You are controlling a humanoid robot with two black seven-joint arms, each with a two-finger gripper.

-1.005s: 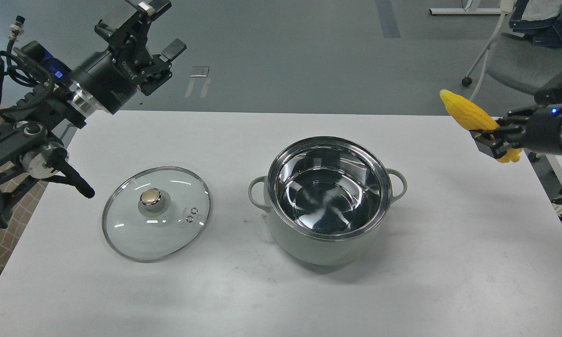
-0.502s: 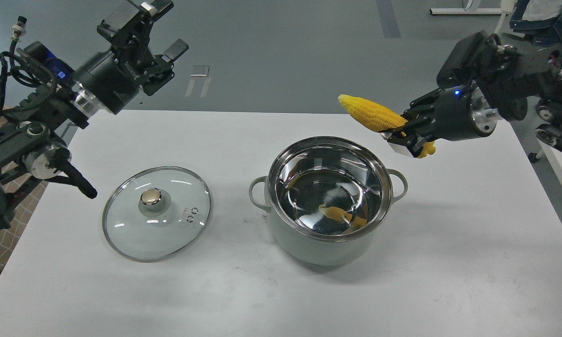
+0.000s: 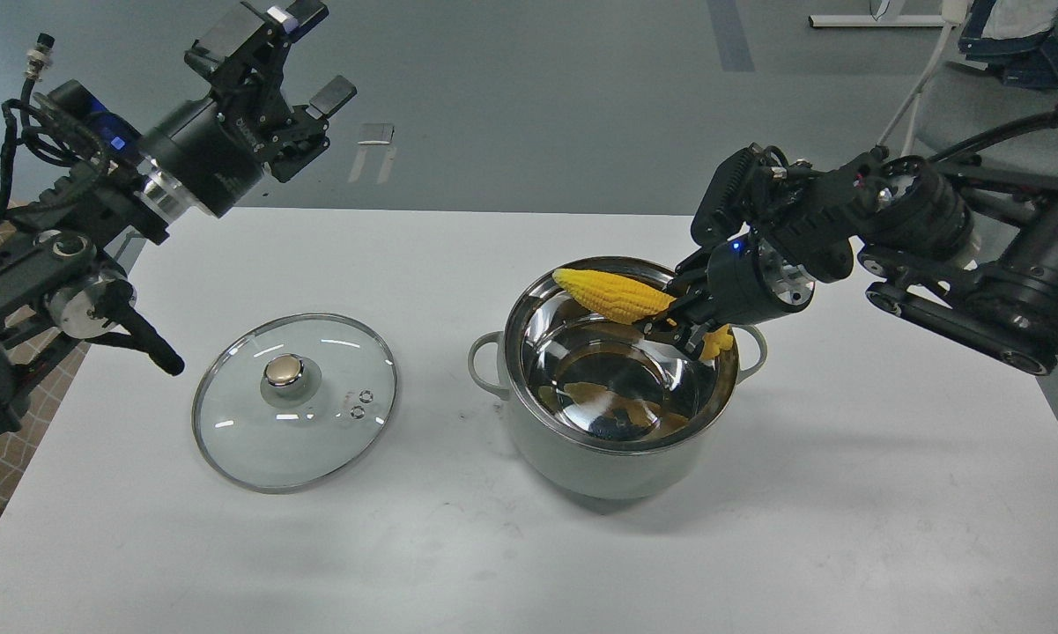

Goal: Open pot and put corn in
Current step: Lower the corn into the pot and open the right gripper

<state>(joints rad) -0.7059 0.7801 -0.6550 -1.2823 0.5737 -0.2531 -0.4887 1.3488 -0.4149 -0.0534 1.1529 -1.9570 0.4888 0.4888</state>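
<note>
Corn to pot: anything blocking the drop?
Nothing visible. The right gripper holds the corn over the pot's open mouth. The glass lid lies on the table left of the pot, apart from it. The left gripper is raised far left.

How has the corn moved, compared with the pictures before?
Yes. The corn, held in the right hand, has travelled left and down from over the table's far right corner; it is now over the pot, at its far rim.

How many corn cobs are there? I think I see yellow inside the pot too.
1: the corn, held over the pot by the right hand. Yellow inside is only reflection.
</note>
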